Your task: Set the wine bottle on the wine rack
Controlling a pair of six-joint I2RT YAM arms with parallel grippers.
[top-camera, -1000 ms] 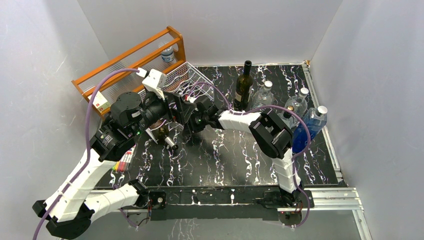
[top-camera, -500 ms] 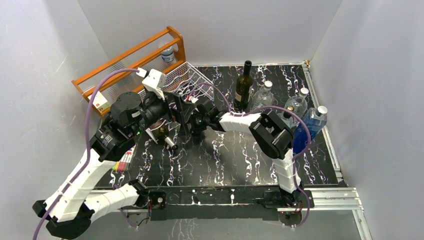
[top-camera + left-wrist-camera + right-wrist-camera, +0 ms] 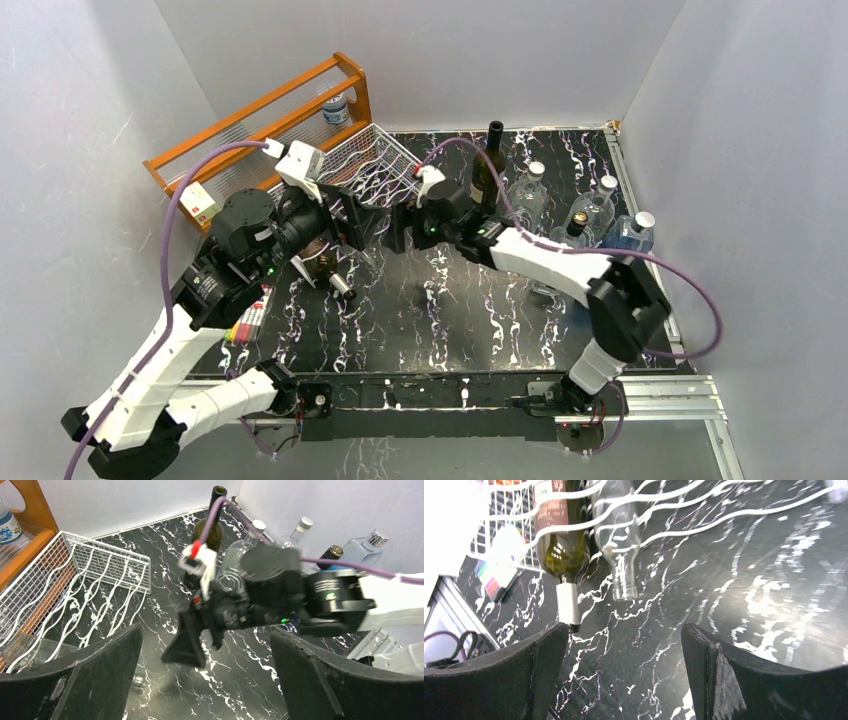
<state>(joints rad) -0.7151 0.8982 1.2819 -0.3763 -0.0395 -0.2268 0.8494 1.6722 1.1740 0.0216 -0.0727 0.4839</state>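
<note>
Plain white walls (image 3: pixel 470 60) enclose three sides of a black marble-patterned tabletop (image 3: pixel 460 320) veined in white. Silver aluminium rails (image 3: pixel 665 388) run along its near and right edges. An orange wooden shelf frame (image 3: pixel 250 108) stands at its far left corner.

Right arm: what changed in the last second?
The right pincer opened and drew back rightward from the wine rack, and its elbow swung out to the right. It holds nothing now. A clear bottle lies in the rack beside the green wine bottle. Unchanged: the left pincer is open near the rack, and the upright dark bottle stands at the back.
</note>
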